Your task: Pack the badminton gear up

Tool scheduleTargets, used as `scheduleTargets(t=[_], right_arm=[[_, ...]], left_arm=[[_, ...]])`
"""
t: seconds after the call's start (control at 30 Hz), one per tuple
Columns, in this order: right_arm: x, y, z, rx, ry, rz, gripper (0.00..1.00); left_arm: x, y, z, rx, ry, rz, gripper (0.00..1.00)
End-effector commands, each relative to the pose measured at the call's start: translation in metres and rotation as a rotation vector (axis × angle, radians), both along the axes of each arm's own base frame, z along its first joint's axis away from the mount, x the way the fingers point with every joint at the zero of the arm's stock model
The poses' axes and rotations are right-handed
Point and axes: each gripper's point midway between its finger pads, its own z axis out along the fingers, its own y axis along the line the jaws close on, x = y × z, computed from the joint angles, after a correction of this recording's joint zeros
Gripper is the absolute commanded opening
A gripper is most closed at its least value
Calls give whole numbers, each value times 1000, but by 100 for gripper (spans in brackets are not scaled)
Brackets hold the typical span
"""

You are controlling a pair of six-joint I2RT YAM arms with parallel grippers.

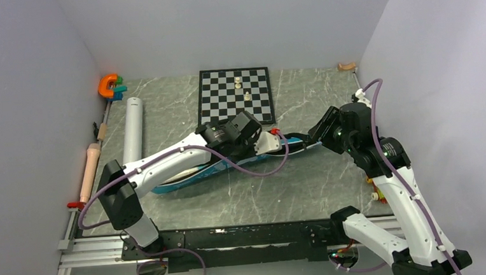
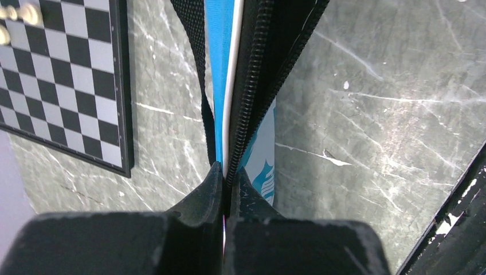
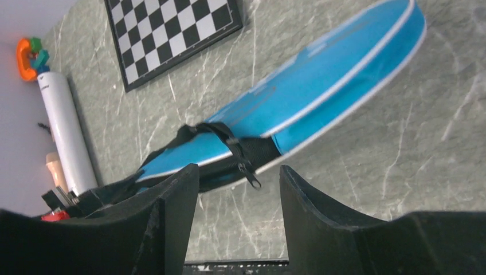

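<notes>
Since our left gripper (image 2: 224, 172) is clamped on the edge of the bag (image 2: 215, 57), we'd hold it taut. Our right gripper (image 3: 238, 171) is partly open, so centre it on the zipper pull (image 3: 249, 173) first.

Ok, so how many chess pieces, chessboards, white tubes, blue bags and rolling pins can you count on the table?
chess pieces: 2
chessboard: 1
white tube: 1
blue bag: 1
rolling pin: 1
Total: 6
</notes>
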Motion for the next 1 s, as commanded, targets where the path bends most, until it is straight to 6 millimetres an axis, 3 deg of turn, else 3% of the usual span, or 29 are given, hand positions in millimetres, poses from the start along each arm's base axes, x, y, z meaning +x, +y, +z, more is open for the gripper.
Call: scheduleTargets(t=[0.0, 0.17, 0.4, 0.63, 0.97], right_arm=[[-2, 15, 14, 66, -16, 63, 57], [-14, 26, -8, 113, 42, 112, 57], [-18, 72, -34, 311, 70, 304, 64], [-7, 71, -38, 366, 33, 310, 63], [12, 77, -41, 458, -7, 349, 51]], left_arm=[[3, 8, 21, -107, -22, 89, 0], [3, 14, 14, -113, -7, 105, 0], [7, 17, 21, -148, 1, 125, 0], [7, 28, 25, -157, -4, 124, 0], [0, 33, 26, -162, 7, 113, 0]])
